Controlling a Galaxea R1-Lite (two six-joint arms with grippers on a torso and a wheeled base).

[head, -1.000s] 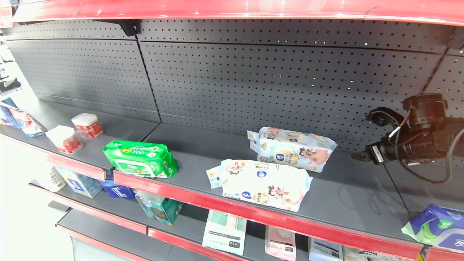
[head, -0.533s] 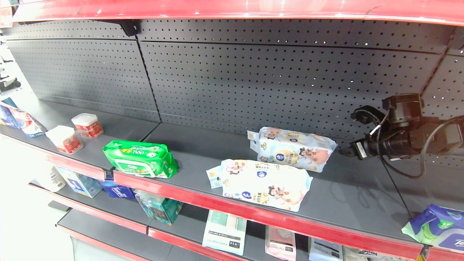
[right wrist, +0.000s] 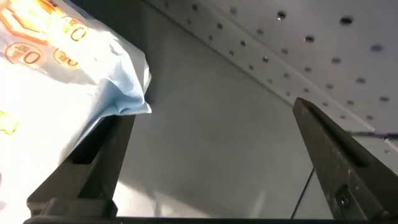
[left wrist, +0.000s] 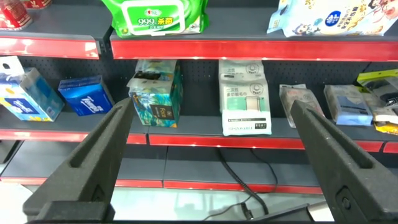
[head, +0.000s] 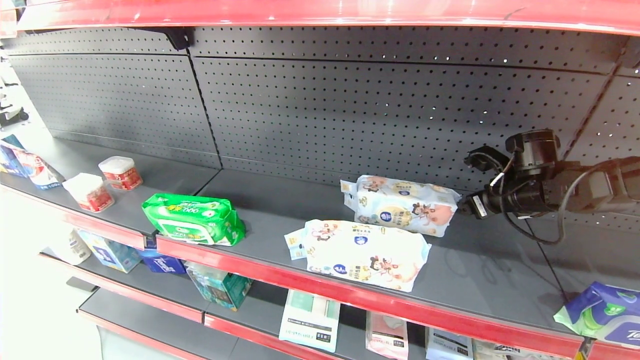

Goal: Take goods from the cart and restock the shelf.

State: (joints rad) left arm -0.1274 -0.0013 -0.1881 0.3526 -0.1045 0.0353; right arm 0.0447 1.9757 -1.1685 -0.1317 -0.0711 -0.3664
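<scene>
While set before a dark grey shelf [head: 475,265] with a red front edge and black pegboard [head: 350,110] back, holds right gripper [head: 467,206] fingers [right wrist: 93,168] spread, one just beside the rear cartoon-printed pack [head: 400,205]. Holds left gripper [left wrist: 211,104] fingers spread too, facing lower shelves. Finds a second cartoon pack [head: 365,252] by the front edge, a green pack [head: 192,219] farther left, all with coloured print

Open shelf [head: 490,270] room between rear wipes pack [head: 402,205] and blue pack [head: 602,312], pegboard [head: 350,110] close behind.
</scene>
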